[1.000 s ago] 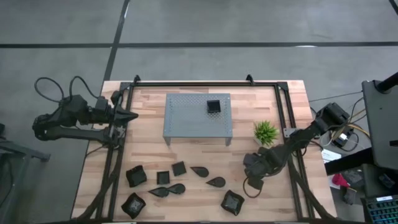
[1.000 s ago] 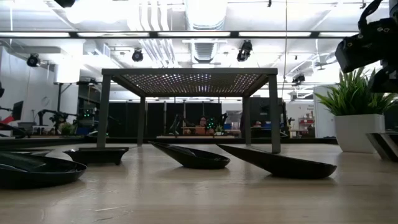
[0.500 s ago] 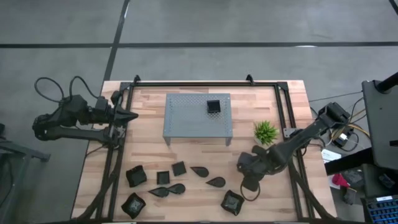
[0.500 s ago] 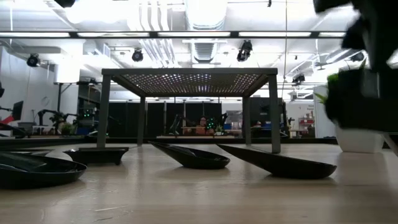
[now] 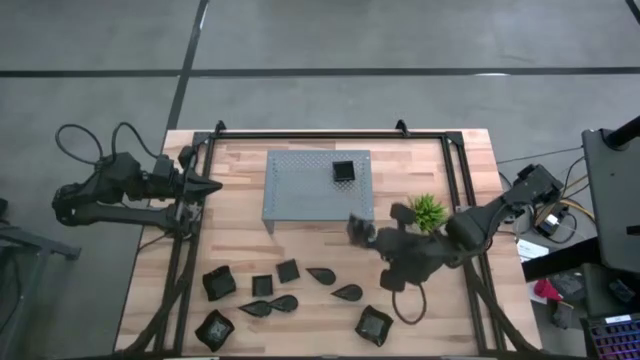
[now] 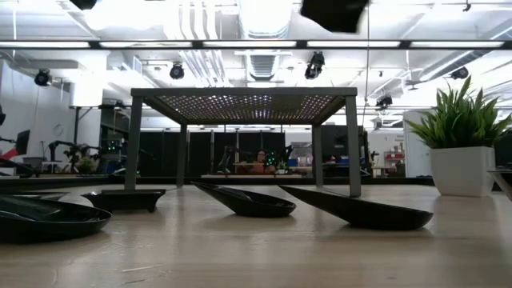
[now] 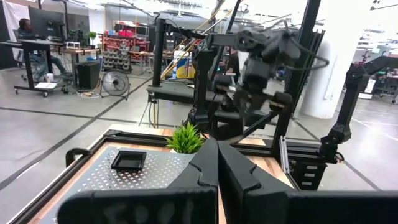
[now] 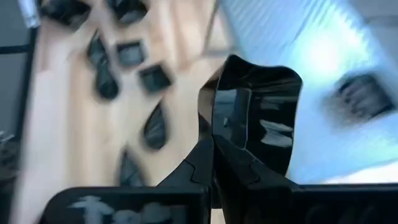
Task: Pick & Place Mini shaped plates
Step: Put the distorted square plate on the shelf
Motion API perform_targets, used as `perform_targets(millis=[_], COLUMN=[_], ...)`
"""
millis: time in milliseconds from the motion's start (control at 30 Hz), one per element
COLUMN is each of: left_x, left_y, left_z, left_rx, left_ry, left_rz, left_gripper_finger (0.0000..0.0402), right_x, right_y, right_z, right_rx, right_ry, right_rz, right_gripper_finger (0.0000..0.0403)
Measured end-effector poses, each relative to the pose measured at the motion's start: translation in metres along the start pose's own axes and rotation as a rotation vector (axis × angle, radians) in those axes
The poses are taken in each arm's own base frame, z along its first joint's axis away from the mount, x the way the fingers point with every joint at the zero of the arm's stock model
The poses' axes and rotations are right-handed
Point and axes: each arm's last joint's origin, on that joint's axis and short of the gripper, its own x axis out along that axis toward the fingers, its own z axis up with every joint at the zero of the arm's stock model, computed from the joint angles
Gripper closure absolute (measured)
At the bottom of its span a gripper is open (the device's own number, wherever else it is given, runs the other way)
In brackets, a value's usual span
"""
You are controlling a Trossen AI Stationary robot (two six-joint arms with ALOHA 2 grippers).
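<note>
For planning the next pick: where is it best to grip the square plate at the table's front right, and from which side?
Probably from above, on the raised rim of the square plate: close the jaws over one wall. It lies flat, apart from the teardrop plate, leaving its edges free.

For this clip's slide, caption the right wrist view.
Right gripper carries a glossy black mini plate toward the grey rack.

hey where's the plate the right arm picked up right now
In the high view, the right gripper holds the black plate above the table, just off the grey rack's front right corner, left of the green plant.
</note>
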Motion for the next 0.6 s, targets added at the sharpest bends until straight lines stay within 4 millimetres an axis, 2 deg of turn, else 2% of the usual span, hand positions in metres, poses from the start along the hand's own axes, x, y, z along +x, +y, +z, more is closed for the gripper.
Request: perform_targets(millis=[100, 267, 400, 600], left_x=[0.000, 0.000, 0.000, 0.000], left_y=[0.000, 0.000, 0.000, 0.000], left_z=[0.000, 0.000, 0.000, 0.000], left_rx=[0.000, 0.000, 0.000, 0.000], left_ry=[0.000, 0.000, 0.000, 0.000], left_rz=[0.000, 0.000, 0.000, 0.000], left_gripper_finger=[0.0401, 0.0401, 0.0401, 0.0401], right_x=[0.002, 0.020, 0.044, 0.089], right_y=[-0.009, -0.020, -0.026, -0.037], right_z=[0.013, 0.038, 0.053, 0.075], right_rx=[-0.071, -0.186, -0.287, -0.413], right_ry=[-0.051, -0.123, -0.124, -0.054], right_rz=[-0.069, -0.115, -0.169, -0.251], right_gripper_finger=[0.0395, 0.0395, 0.0395, 0.0395])
